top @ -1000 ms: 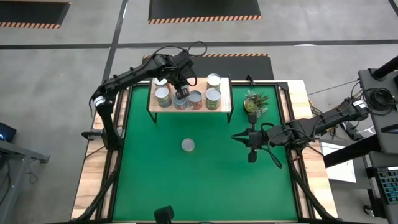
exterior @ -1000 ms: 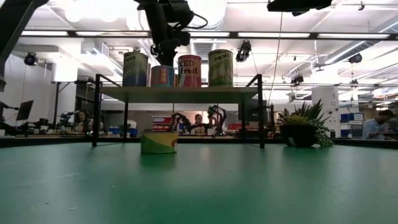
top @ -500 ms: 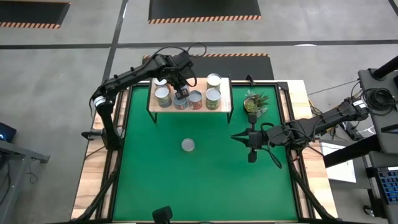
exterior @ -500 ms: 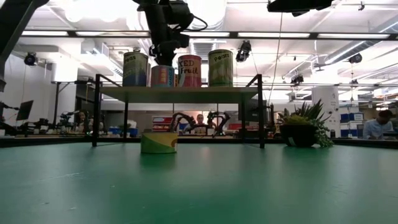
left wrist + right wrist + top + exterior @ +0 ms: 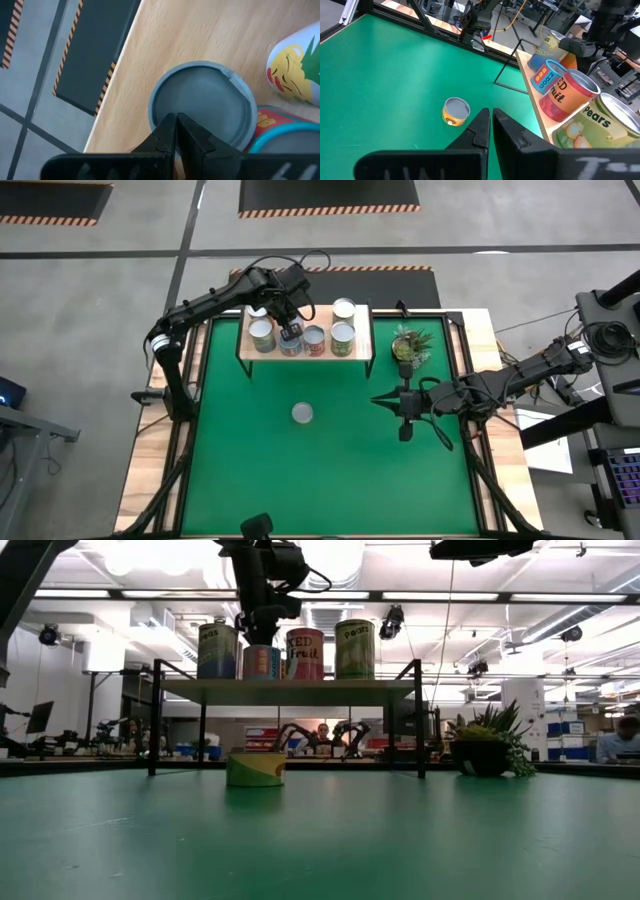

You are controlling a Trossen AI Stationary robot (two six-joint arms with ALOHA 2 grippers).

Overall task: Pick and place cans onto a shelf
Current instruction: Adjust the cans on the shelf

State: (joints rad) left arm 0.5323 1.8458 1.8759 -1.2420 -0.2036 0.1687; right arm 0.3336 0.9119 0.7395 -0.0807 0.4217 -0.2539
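Two claws pressed together: left claw [image 5: 291, 330] above shelf [image 5: 360, 330] cans, right claw [image 5: 378, 400] at three o'clock of lone can [image 5: 302, 413]

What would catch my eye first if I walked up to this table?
Probably the row of colourful cans lined up on the raised wooden shelf at the table's far edge, with the left claw poised right above them. Next, one lone can sits alone mid-table on the green surface, while the right claw waits, shut, near a small potted plant.
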